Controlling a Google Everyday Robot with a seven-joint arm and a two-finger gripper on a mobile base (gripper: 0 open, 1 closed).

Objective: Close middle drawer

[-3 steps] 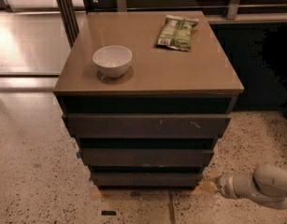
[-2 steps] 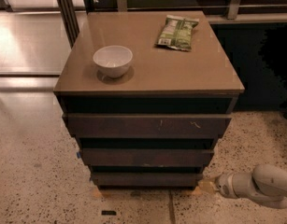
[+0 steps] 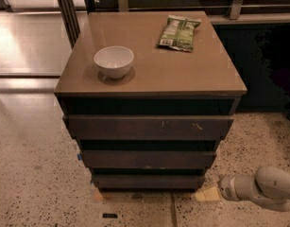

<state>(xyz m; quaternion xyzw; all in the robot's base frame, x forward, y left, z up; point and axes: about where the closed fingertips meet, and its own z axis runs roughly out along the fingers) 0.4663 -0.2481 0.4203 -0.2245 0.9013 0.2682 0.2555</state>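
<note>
The middle drawer [image 3: 149, 159] is a plain dark grey-brown front, set between the wider scratched top front [image 3: 149, 127] and the narrowest bottom front [image 3: 148, 181]. The three fronts step inward from top to bottom. My gripper [image 3: 207, 194] is low at the bottom right, just above the floor beside the cabinet's lower right corner. It points left toward the bottom front and touches no drawer. Its white arm [image 3: 265, 190] runs off the right edge.
A white bowl [image 3: 114, 61] and a green snack bag [image 3: 178, 32] lie on the tan cabinet top [image 3: 182, 74]. Speckled floor [image 3: 36, 183] spreads around the cabinet. Dark metal posts [image 3: 67, 11] stand at the back left, and a dark recess [image 3: 267, 65] lies to the right.
</note>
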